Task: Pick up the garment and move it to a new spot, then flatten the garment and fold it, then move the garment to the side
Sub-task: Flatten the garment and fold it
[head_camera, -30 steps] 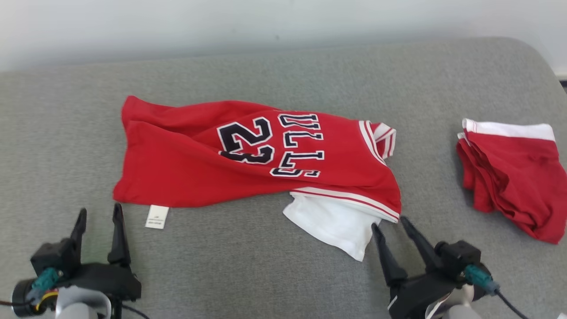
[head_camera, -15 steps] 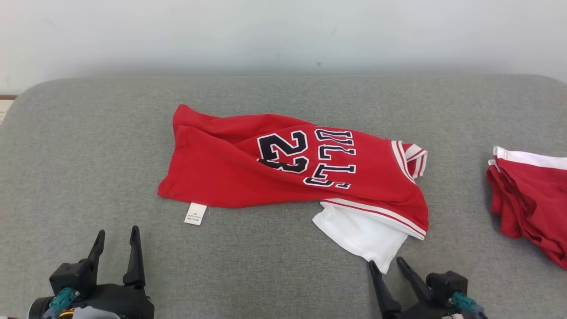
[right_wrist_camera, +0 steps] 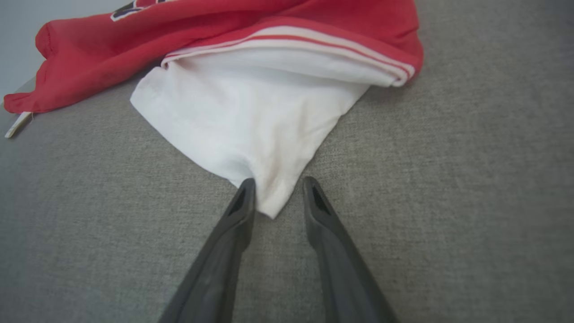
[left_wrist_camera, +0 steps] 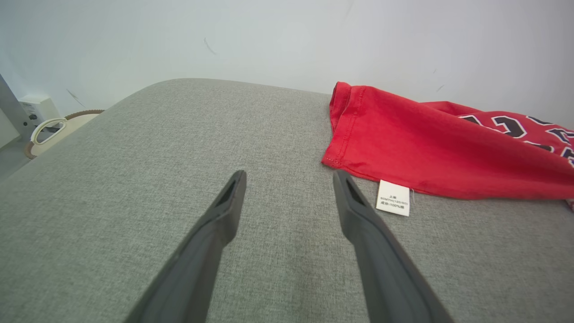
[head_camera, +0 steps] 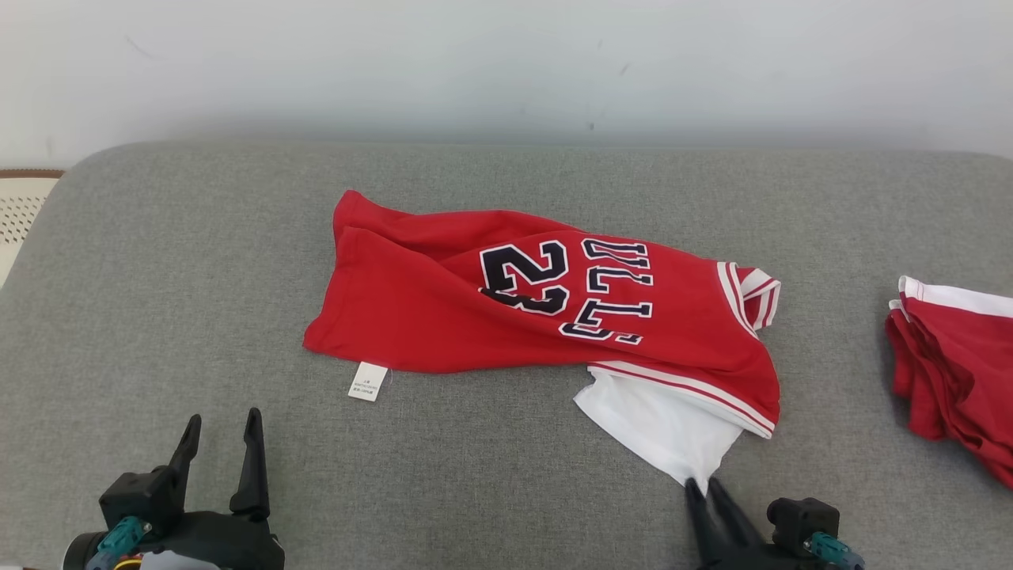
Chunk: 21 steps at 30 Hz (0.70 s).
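Well, starting at my left: the left gripper (head_camera: 222,417) hangs low over the grey cushion (head_camera: 158,277), near the front edge. Its two dark fingers are spread wide with nothing between them. In the left wrist view that gripper (left_wrist_camera: 290,175) points across bare fabric, and its right fingertip is close to the white care label (left_wrist_camera: 393,198) without touching it. The label (head_camera: 369,381) sticks out from the lower left hem of the garment (head_camera: 443,317).

The garment is a red jersey with dark "23" and lettering. It lies crumpled and partly doubled over in the middle of the cushion, hem towards my left and striped collar and armholes towards my right. From the left wrist camera I see its hem corner and a long red fold (left_wrist_camera: 426,143).

A white sleeve (head_camera: 657,419) pokes out from under the striped red edge at the lower right, flat on the cushion. The right gripper (head_camera: 704,484) sits at that sleeve's nearest corner. Through the right wrist camera the gripper (right_wrist_camera: 278,181) has its fingers narrowed to a small gap. The sleeve (right_wrist_camera: 242,116) corner lies between the tips, and I can't see the cloth pinched.

Further right, well apart, a second red garment (head_camera: 950,372) with a white band lies bunched at the edge of the head view
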{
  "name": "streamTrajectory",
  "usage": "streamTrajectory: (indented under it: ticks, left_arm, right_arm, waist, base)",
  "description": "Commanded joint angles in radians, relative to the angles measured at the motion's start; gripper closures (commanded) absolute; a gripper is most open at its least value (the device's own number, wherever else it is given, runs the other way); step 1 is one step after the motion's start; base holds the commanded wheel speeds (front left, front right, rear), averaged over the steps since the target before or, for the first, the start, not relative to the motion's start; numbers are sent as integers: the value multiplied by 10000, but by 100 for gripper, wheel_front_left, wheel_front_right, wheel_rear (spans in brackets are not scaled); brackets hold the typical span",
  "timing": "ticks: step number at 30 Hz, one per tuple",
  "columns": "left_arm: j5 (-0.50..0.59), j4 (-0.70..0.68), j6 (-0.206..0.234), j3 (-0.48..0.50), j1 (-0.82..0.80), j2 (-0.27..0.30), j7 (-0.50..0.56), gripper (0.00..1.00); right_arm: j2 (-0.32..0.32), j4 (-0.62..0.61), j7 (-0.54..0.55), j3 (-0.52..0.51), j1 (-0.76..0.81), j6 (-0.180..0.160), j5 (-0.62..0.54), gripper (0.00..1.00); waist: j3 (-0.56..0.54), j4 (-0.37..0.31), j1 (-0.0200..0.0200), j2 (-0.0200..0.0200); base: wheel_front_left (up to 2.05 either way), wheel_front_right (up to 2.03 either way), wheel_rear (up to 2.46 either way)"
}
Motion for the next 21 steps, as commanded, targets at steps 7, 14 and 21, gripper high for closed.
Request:
streamTrajectory:
  ticks: [7,14,21]
  left_arm:
    - [-59,77,-23,26,278,-14,-10,0]
    - [-243,167,-56,-158,173,-16,-10,0]
    - [-547,485,-85,-460,-153,-11,-10,0]
  right_arm:
    - [-191,-29,129,-86,241,-3,48,100]
    - [-782,-897,93,-26,458,-1,-347,100]
    - [-1308,-1208,94,294,653,-1,-446,100]
  waist:
    - [9,-139,1,1]
    - [45,-579,1,1]
    - [238,-955,1,1]
  base:
    - [0,0,0]
    - [0,0,0]
    - [0,0,0]
